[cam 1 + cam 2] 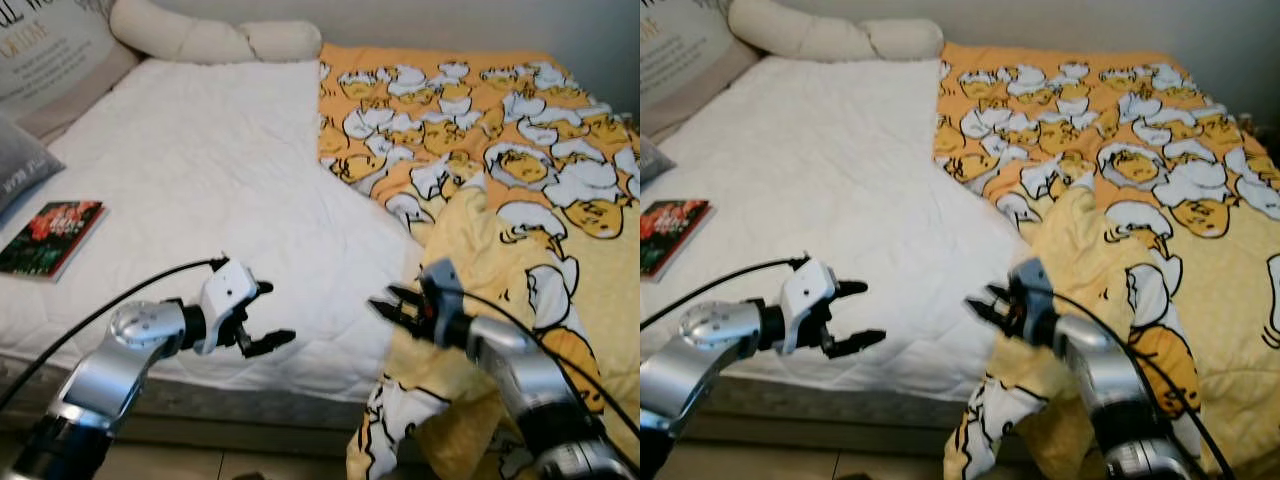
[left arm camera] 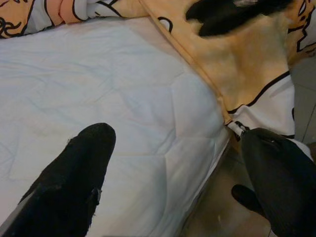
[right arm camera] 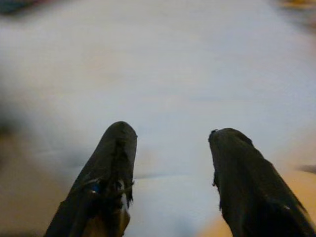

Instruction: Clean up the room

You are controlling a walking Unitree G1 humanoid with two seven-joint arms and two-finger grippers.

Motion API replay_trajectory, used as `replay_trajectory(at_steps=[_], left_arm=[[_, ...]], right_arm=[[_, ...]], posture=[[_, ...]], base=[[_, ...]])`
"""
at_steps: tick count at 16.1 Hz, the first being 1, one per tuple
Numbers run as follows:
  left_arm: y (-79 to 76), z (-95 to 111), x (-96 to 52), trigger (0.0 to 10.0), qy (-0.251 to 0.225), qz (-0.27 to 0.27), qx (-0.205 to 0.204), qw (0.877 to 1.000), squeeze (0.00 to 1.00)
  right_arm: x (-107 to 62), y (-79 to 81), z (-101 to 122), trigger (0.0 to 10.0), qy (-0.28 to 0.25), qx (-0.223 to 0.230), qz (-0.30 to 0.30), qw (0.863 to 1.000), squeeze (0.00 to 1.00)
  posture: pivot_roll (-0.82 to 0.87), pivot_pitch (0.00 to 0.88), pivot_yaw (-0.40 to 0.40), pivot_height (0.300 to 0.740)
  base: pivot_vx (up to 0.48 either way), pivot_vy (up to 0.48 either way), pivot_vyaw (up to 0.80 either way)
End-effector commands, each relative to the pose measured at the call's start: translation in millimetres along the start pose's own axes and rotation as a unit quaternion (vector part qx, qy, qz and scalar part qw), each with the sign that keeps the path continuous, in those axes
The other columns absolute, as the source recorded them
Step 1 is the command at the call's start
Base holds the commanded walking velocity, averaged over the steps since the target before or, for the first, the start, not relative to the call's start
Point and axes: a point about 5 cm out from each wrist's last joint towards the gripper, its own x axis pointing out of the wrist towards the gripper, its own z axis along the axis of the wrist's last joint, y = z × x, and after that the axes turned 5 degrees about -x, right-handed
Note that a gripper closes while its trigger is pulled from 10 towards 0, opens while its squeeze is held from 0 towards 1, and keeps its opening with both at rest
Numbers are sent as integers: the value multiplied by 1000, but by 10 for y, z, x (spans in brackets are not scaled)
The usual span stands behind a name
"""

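Note:
A yellow blanket (image 1: 480,130) printed with egg characters covers the right half of the bed. Its near part is folded back and hangs over the bed's front edge (image 1: 400,420). My right gripper (image 1: 385,300) is open just left of that folded edge, over the white mattress cover (image 1: 220,170), fingers pointing left with nothing between them. My left gripper (image 1: 278,313) is open too, near the bed's front edge, pointing toward the blanket. In the left wrist view the blanket's hem (image 2: 217,84) lies beyond the fingers (image 2: 79,173).
A book (image 1: 50,235) with a red and green cover lies at the bed's left side. Pillows (image 1: 215,38) and a grey cushion (image 1: 20,165) sit at the head and left. Bare floor (image 1: 200,462) runs below the front edge.

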Motion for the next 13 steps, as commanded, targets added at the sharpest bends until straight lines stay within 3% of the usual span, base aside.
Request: replay_trajectory(at_steps=[1,5,7,10,11,13], left_arm=[[0,20,8,10000,3,1,9,1000,1000],[-27,55,-24,10000,5,-3,18,1000,1000],[-52,92,-64,10000,6,-10,22,1000,1000],[-76,96,-99,10000,12,-18,23,1000,1000],[-94,97,-140,10000,19,-22,24,999,1000],[-115,108,-191,10000,25,-25,26,999,1000]], right_arm=[[24,-142,-6,10000,19,-3,-99,995,1000],[218,-103,-2,10000,48,-16,-164,985,1000],[351,-58,-45,10000,105,-59,-218,969,1000],[390,-21,-90,10000,133,-62,-244,959,1000],[435,71,-148,10000,143,-34,-229,962,0],[430,102,-224,10000,166,-50,-237,956,0]], posture=[[-22,0,28,740],[14,0,28,740],[40,0,26,740],[57,6,25,740],[79,35,21,740],[102,58,20,740]], base=[[0,0,0],[0,0,0],[0,0,0],[0,0,0],[0,0,0],[0,0,0]])
